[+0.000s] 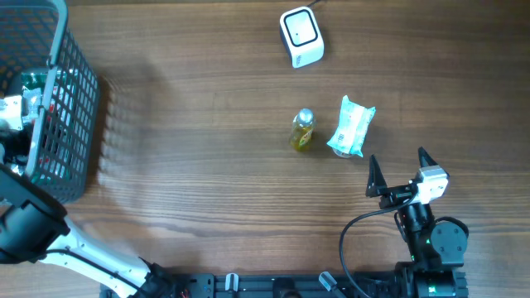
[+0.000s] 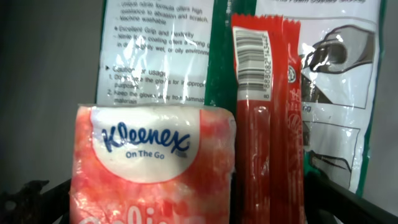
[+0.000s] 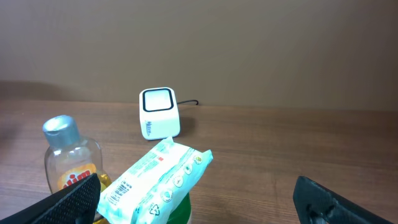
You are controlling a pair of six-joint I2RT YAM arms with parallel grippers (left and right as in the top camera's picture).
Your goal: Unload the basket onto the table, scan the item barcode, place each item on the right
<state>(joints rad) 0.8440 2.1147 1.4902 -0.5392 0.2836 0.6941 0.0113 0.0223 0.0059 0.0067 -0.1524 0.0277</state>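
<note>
Only left wrist view shows red barcoded stick sachet (image 2: 266,124) and orange-white Kleenex tissue pack (image 2: 152,165). Overhead shows just dark mesh basket (image 1: 66,124). Left gripper (image 1: 15,112), right gripper (image 1: 398,163): jaws wide apart, nothing held.

The right arm (image 1: 435,240) was black, a white camera block (image 1: 431,180) at its wrist. The right gripper (image 1: 396,155) had two black, pointed fingers (image 1: 374,178). A black cable (image 1: 343,242) looped beside it. The left arm (image 1: 91,255) had a white link and black joint (image 1: 29,225).

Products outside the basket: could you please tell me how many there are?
3: a small bottle mid-table, a wipes pack just right of it and a round green container under the pack. The basket may hide others.
</note>
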